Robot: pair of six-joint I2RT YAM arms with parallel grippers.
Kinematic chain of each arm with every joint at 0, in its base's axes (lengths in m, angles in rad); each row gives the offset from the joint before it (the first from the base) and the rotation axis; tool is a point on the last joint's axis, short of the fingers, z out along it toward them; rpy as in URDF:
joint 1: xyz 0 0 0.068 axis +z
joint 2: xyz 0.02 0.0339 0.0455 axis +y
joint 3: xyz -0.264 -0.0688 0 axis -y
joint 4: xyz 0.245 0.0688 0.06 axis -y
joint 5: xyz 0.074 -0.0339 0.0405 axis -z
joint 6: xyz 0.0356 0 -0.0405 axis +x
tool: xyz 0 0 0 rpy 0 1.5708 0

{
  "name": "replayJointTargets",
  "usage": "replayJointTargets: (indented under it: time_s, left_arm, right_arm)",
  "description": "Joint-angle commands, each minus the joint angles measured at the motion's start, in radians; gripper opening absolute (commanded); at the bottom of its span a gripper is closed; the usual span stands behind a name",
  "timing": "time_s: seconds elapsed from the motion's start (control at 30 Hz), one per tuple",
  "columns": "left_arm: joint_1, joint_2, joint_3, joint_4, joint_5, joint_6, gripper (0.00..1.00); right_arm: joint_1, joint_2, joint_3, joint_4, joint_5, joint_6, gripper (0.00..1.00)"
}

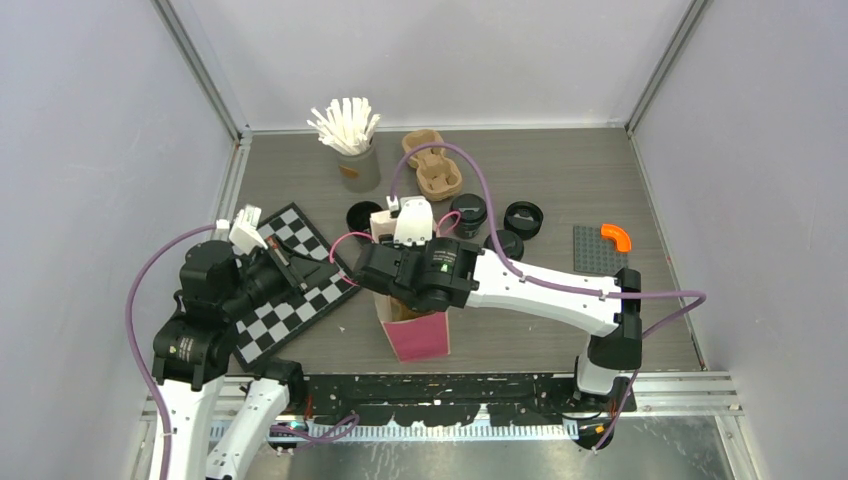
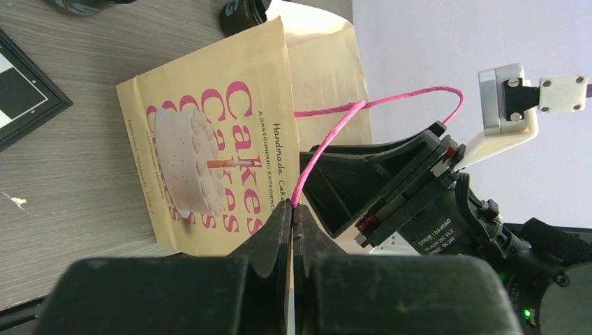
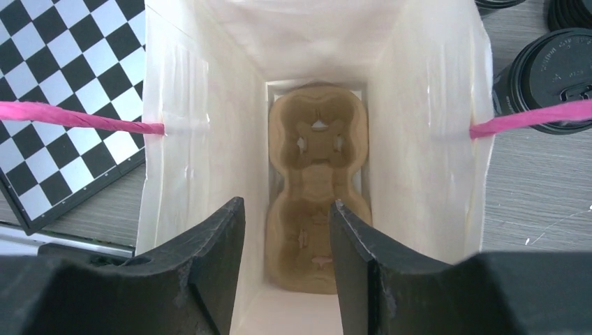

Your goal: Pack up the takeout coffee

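Note:
Several black takeout coffee cups (image 1: 467, 213) with black lids stand on the table behind a tall paper bag (image 1: 420, 338); one lidded cup (image 3: 551, 70) shows beside the bag in the right wrist view. My left gripper (image 2: 292, 209) is shut on the bag's pink cord handle (image 2: 328, 143), at the bag's left side. Above the bag's open mouth hangs my right gripper (image 3: 287, 206), open, with nothing between its fingers. A brown pulp cup carrier (image 3: 317, 188) lies at the bottom of the bag. No cup is in the bag.
A second brown carrier (image 1: 432, 165) and a grey cup of white sticks (image 1: 350, 140) stand at the back. A checkerboard (image 1: 290, 285) lies to the left of the bag. A grey plate with an orange piece (image 1: 603, 248) lies at the right.

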Motion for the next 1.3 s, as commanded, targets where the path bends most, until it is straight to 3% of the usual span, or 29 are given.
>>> replayJointTargets:
  time_s: [0.0,0.27,0.33,0.4,0.53,0.67,0.8,0.93,1.1,1.27]
  left_arm:
    - [0.004,-0.01,-0.004,0.034,0.027,-0.002,0.0]
    - [0.004,-0.011,0.001,0.062,0.049,-0.012,0.08]
    - [0.003,-0.007,0.01,0.075,0.079,-0.015,0.17]
    - [0.003,0.004,0.041,0.038,0.096,0.026,0.33]
    - [0.003,0.052,0.213,-0.183,0.004,0.204,0.6]
    - [0.003,0.146,0.373,-0.267,-0.059,0.366,0.72]
    - [0.004,0.325,0.522,-0.238,0.023,0.413,0.72]
    - [0.004,0.432,0.561,-0.121,0.102,0.423,0.68]
    - [-0.025,0.514,0.511,0.01,0.092,0.499,0.63]
    - [-0.18,0.595,0.508,0.082,-0.011,0.685,0.61]
  right_arm:
    - [0.002,-0.039,0.078,0.019,0.019,-0.037,0.52]
    - [0.002,-0.169,0.085,0.25,-0.287,-0.155,0.53]
    - [0.003,-0.22,0.058,0.302,-0.339,-0.152,0.58]
    - [0.003,-0.263,0.028,0.325,-0.363,-0.147,0.61]
    - [0.002,-0.33,0.01,0.342,-0.417,-0.173,0.65]
    - [0.003,-0.377,0.009,0.33,-0.511,-0.289,0.65]
    - [0.002,-0.469,-0.058,0.356,-0.54,-0.377,0.65]
    - [0.003,-0.578,-0.118,0.377,-0.533,-0.451,0.7]
    - [0.003,-0.742,-0.265,0.419,-0.44,-0.486,0.72]
    - [0.001,-0.894,-0.371,0.453,-0.371,-0.513,0.72]
